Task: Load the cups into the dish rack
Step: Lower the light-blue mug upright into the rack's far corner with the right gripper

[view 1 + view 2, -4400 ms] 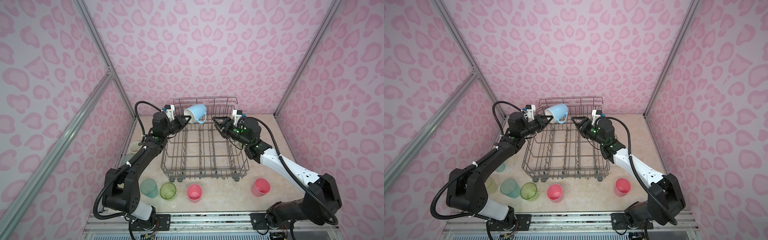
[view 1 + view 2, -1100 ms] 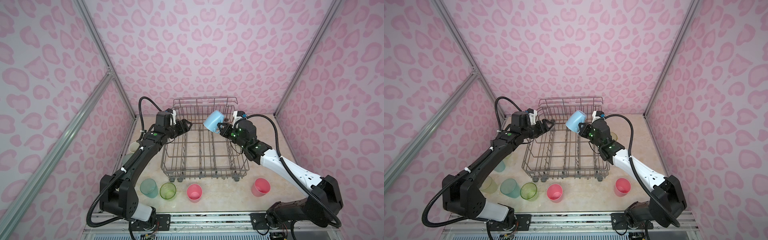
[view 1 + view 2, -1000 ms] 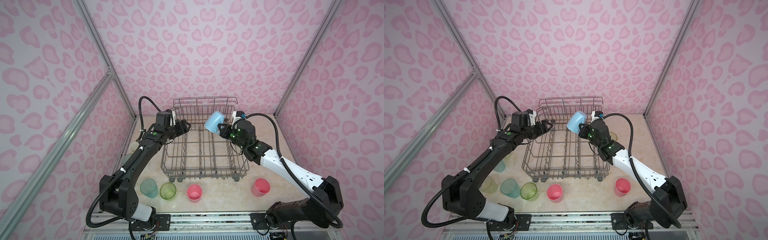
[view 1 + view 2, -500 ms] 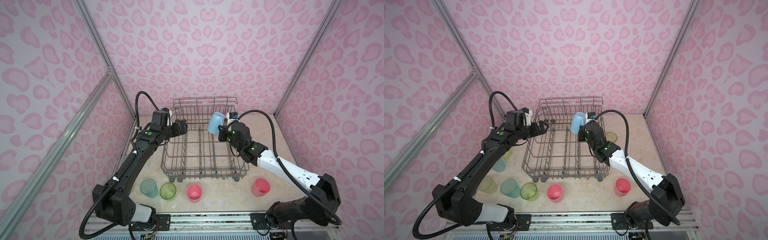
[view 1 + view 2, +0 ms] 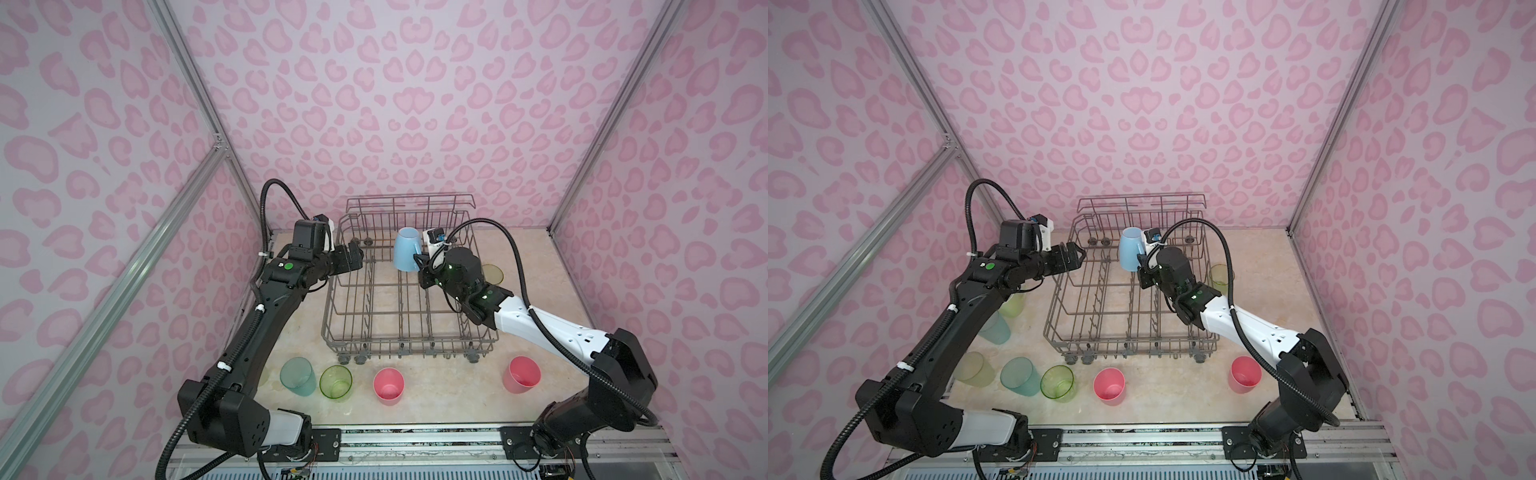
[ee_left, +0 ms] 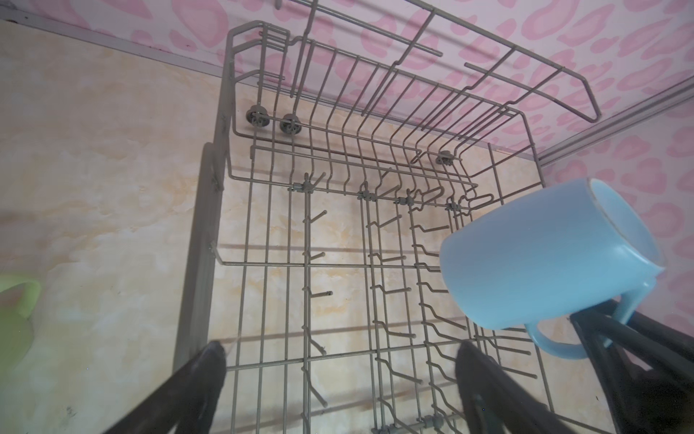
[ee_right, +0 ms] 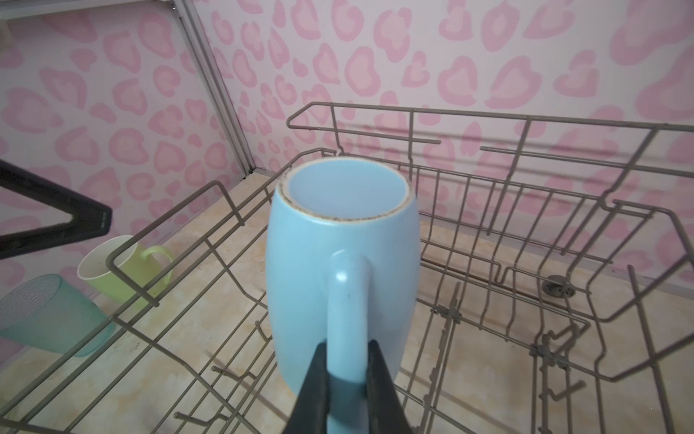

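- The right gripper (image 7: 347, 355) pinches the handle of the blue mug (image 7: 338, 244), with the rack (image 5: 409, 343) beneath its jaws; the mug is not yet set down.
- The left gripper (image 6: 340, 351) gapes wide and holds nothing.
- 8 other cups (image 5: 1108, 386) wait on the table (image 5: 1183, 386), well apart from both.

Right gripper (image 7: 347, 370) clamps light-blue mug (image 7: 340, 263) handle, above dish rack (image 7: 525, 233).

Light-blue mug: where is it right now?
In both top views the light-blue mug hangs over the rear middle of the dish rack, held by its handle in the right end effector.
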